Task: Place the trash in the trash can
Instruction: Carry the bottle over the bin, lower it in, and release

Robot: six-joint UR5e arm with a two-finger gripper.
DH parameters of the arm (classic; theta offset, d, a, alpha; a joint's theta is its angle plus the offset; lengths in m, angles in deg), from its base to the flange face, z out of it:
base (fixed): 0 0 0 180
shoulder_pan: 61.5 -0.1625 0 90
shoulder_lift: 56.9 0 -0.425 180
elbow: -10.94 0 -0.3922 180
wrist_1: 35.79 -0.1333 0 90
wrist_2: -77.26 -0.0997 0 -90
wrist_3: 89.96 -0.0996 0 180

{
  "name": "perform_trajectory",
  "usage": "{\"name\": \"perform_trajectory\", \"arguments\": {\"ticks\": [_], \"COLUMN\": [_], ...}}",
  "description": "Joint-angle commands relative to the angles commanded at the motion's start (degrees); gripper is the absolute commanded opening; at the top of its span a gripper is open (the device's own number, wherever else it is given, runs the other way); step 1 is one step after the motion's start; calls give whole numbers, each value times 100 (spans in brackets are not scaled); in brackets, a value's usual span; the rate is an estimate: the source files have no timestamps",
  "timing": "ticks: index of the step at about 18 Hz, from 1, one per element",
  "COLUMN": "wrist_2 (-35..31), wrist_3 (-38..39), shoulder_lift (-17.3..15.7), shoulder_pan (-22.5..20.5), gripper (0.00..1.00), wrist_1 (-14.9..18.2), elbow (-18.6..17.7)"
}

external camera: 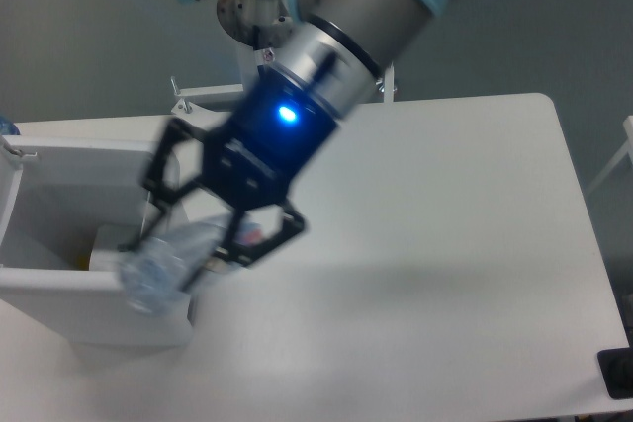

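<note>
**Bottle hanging at the bin's edge**

The hand (193, 249) is gripping the bottle (168, 262), its fingers clamped on the clear body. The bottle's long axis is slanting from 2 o'clock down to 8 o'clock, its lower end jutting past the fingers. It is hovering over the near right rim of the bin (59, 289), which is standing at 9 o'clock on the surface (445, 274). The opening is lying toward 10 o'clock from the hand, so the release probably calls for a short carry that way.
</note>
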Motion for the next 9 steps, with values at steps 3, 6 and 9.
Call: {"name": "perform_trajectory", "arguments": {"ticks": [3,6,9], "wrist_2": [0,-18,-18], "wrist_3": [0,-26,-62], "shoulder_lift": [-132,-264,-273], "shoulder_pan": [369,607,695], "gripper": [37,41,69], "wrist_1": [-9,-44,-175], "elbow": [-158,-439,-580]}}
